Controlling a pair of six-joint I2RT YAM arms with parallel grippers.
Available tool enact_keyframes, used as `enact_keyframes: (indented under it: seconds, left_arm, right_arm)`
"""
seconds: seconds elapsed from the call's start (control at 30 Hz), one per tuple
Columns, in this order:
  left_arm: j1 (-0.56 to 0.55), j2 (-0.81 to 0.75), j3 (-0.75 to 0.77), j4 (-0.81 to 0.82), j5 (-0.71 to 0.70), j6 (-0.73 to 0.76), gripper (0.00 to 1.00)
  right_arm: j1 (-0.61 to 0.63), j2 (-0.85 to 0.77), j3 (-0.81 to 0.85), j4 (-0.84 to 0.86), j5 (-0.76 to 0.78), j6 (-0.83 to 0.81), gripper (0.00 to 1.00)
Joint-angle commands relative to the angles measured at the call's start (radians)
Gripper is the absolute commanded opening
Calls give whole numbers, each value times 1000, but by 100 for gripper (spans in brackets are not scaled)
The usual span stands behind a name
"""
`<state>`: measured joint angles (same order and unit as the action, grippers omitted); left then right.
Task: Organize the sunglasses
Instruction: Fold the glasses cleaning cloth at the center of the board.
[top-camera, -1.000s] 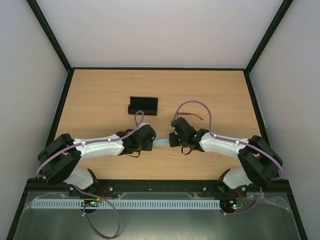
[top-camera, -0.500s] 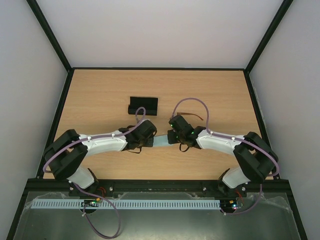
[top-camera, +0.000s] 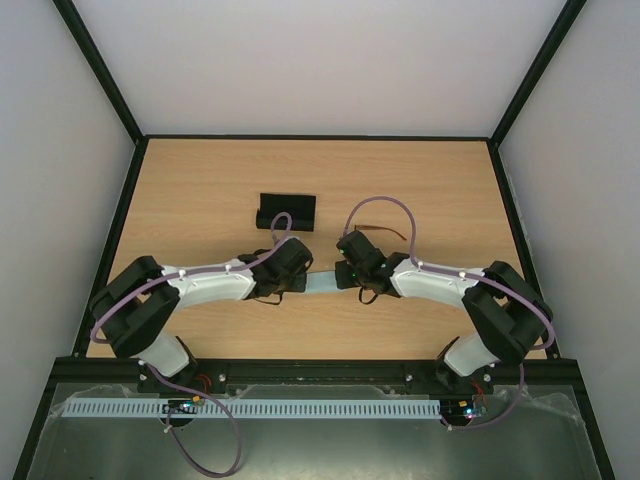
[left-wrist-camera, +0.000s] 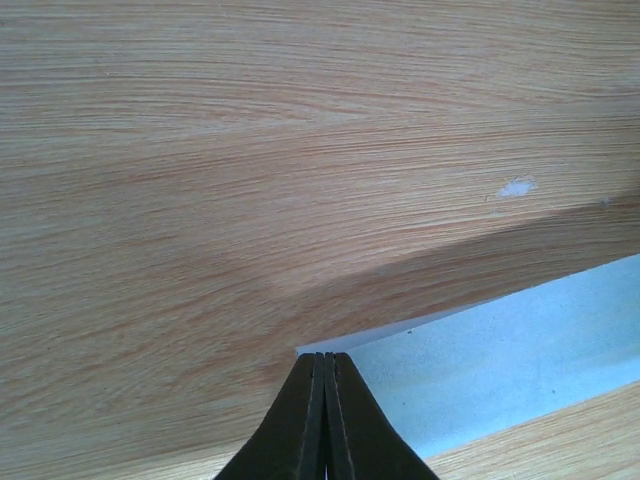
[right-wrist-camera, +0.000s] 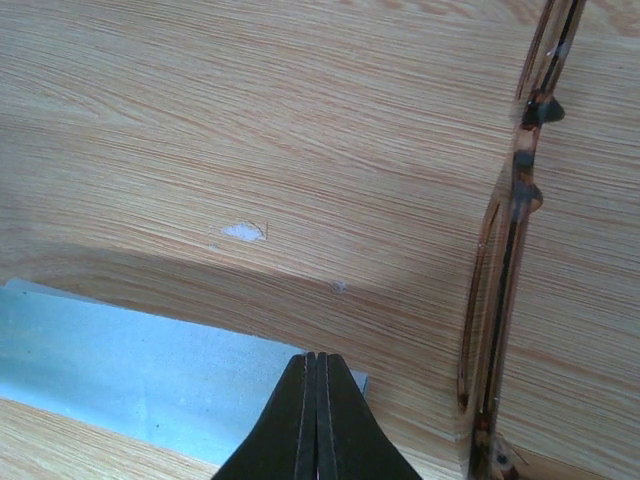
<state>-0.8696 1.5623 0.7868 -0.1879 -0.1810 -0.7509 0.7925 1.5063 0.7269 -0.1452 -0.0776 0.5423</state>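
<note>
The sunglasses (right-wrist-camera: 508, 250), thin brown frame, lie folded on the wood at the right edge of the right wrist view; in the top view only a thin brown temple (top-camera: 392, 231) shows behind the right wrist. A light blue cloth (top-camera: 322, 283) hangs stretched between both grippers. My left gripper (left-wrist-camera: 326, 356) is shut on the cloth's (left-wrist-camera: 500, 350) left corner. My right gripper (right-wrist-camera: 317, 356) is shut on the cloth's (right-wrist-camera: 120, 350) right corner. In the top view the left gripper (top-camera: 303, 279) and right gripper (top-camera: 343, 280) face each other. The cloth casts a shadow on the table.
A black oblong case (top-camera: 286, 211) stands open on the wooden table (top-camera: 200, 190), beyond the left gripper. A black frame rims the table, with white walls on three sides. A small white chip (right-wrist-camera: 243, 232) marks the wood.
Both grippers have moved a little away from the bases and closer together, with the cloth held between them. The case has not moved.
</note>
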Motion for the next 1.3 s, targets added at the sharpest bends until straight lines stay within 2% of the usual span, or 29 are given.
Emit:
enact_keyframes:
  seconds: [0.0,1.27]
  left_arm:
    - [6,20,24,8,2,13,2]
    - [12,54,15,37,8,11,3]
  right_arm:
    - [3,10,17,-2,38,-4,1]
    - [3,54,-4,41,30,2,1]
